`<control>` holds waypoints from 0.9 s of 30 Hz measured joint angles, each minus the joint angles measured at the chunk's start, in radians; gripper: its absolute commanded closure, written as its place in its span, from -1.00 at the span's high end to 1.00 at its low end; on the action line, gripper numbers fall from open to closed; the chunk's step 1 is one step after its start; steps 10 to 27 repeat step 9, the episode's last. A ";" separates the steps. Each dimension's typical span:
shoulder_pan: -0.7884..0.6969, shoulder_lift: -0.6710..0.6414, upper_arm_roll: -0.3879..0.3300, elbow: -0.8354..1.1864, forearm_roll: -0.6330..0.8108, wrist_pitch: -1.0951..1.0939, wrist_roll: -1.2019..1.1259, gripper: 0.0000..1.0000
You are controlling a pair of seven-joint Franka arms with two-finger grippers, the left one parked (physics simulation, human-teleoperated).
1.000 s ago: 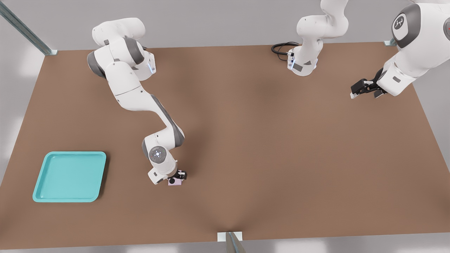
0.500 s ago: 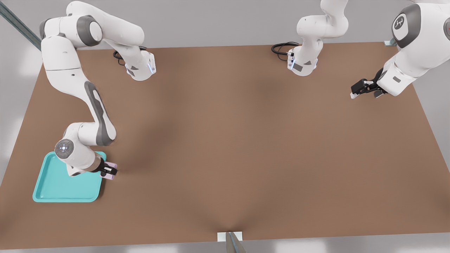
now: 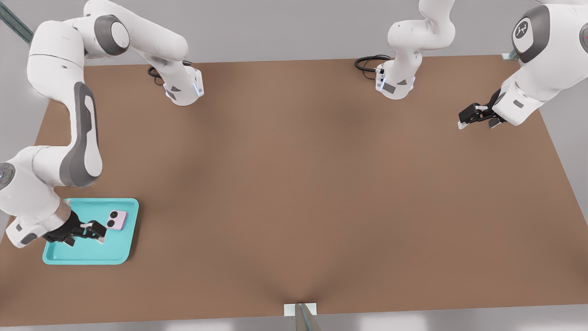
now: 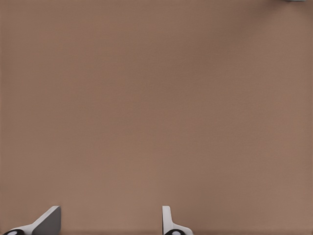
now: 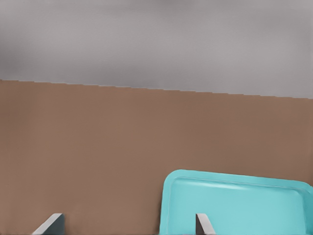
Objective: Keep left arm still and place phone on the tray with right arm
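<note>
With the phone (image 3: 116, 220) lying in the tray (image 3: 87, 255) just beyond its spread, empty fingertips, the gripper (image 3: 94, 231) need only retreat clear.

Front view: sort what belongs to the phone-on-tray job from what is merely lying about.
Belongs to the job:
phone, lying in the tray
tray
gripper, open above the tray, beside the phone

Lying about:
black cable at the table's far edge
</note>
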 measured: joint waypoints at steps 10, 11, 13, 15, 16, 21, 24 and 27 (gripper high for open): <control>0.376 -0.373 -0.340 -0.212 0.118 -0.336 0.034 1.00; 0.376 -0.373 -0.340 -0.212 0.118 -0.336 0.034 1.00; 0.376 -0.373 -0.340 -0.212 0.118 -0.336 0.034 1.00; 0.376 -0.373 -0.340 -0.212 0.118 -0.336 0.034 1.00; 0.376 -0.373 -0.340 -0.212 0.118 -0.336 0.034 1.00; 0.376 -0.373 -0.340 -0.212 0.118 -0.336 0.034 1.00; 0.376 -0.373 -0.340 -0.212 0.118 -0.336 0.034 1.00; 0.376 -0.373 -0.340 -0.212 0.118 -0.336 0.034 1.00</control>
